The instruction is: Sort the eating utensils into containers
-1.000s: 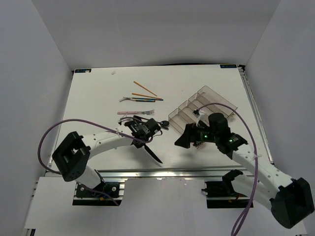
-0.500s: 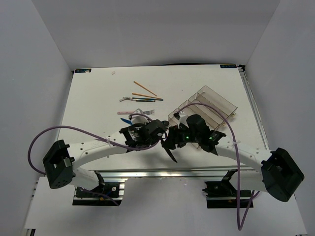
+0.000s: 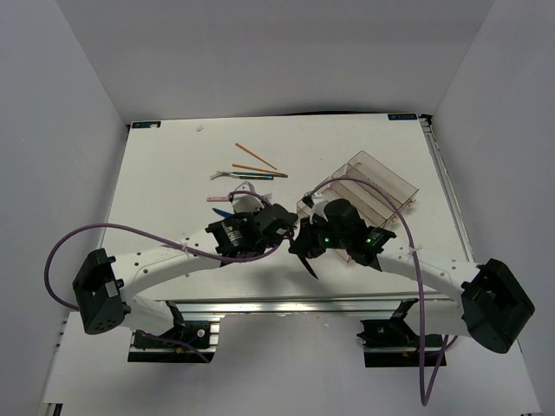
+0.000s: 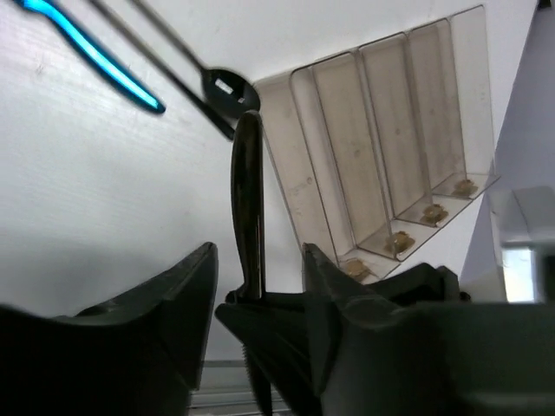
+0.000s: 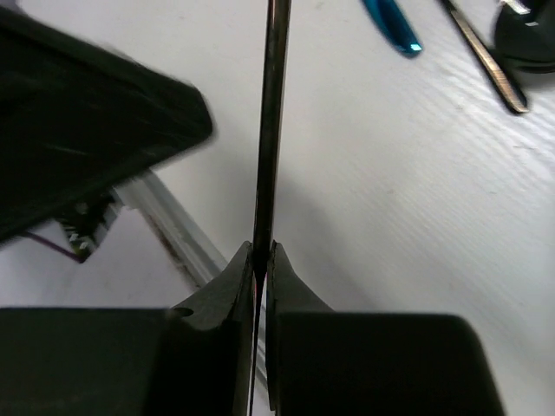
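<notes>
my right tool (image 5: 260, 253) is pinched tight on the dark knife (image 5: 270, 121). in the right wrist view the knife's thin edge runs straight up the middle of the frame from between my two fingers, which press on it from both sides. the knife is held up off the desk (image 3: 173, 182). in the overhead view it sits a little below centre, with its tip pointing toward the bottom of the frame.

my left tool (image 4: 260, 260) is partly open and grips nothing. in the left wrist view the knife's rounded handle stands upright between its fingers, with a strip of light on each side. the right tool clamps the knife just below that, at the bottom of the frame.

the organizer tray (image 4: 386, 121) fills the upper right of the left wrist view, its long narrow compartments lying side by side. the blue knife (image 4: 95, 52) and the black spoon (image 4: 222, 84) lie on the desk in the upper left of that view, the spoon's bowl just beside the tray's corner.

in the overhead view the orange chopsticks (image 3: 256, 156) lie above centre, well apart from the tray, and a pink-handled fork (image 3: 218, 198) lies below them.
</notes>
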You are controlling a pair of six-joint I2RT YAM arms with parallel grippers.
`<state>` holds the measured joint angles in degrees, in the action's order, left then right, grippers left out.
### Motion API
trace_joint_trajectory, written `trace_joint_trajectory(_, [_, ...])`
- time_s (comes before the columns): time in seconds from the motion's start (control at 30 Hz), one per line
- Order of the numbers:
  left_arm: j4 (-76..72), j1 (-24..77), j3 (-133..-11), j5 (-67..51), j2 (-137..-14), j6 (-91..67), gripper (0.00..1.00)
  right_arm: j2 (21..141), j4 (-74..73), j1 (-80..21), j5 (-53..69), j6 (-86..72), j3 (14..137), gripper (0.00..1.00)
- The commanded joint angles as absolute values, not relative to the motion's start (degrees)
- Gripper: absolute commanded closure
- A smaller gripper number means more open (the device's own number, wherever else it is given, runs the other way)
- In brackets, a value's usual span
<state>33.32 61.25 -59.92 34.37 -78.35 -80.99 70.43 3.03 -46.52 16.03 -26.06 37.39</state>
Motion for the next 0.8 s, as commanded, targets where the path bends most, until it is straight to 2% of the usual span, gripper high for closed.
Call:
trace_joint_trajectory(0.0, [40.4, 61.4, -67.6, 42.3, -76.6, -78.4, 0.42, 68.0, -3.1, -45.9, 8.8, -19.5, 43.1, 1.0])
trace_joint_trajectory(0.03, [44.4, 61.4, -68.5, 43.8, -76.1, -78.1, 0.28, 67.9, -5.1, -45.2, 7.5, -17.9, 44.8, 1.0])
trace_joint_trajectory(0.07, [45.9, 61.4, -69.2, 46.7, -74.8, -76.7, 0.05, 67.9, -8.8, -44.7, 5.0, -16.6, 45.7, 1.0])
trace_joint_trajectory(0.1, [47.2, 61.4, -69.8, 48.1, -73.8, -75.7, 0.02, 67.9, -10.5, -44.1, 4.1, -13.8, 46.7, 1.0])
trace_joint_trajectory(0.33, [47.5, 61.4, -67.0, 51.7, -63.4, -60.4, 0.02, 72.3, -24.0, -36.4, -4.7, -1.3, 55.3, 1.0])
trace_joint_trajectory(0.6, [47.8, 61.4, -60.8, 49.0, -53.7, -49.8, 0.02, 80.7, -30.8, -30.9, -3.2, 10.0, 64.1, 1.0])
trace_joint_trajectory(0.77, [49.0, 61.4, -59.2, 48.2, -51.5, -48.5, 0.02, 86.2, -32.4, -30.8, -1.1, 12.5, 64.7, 1.0])
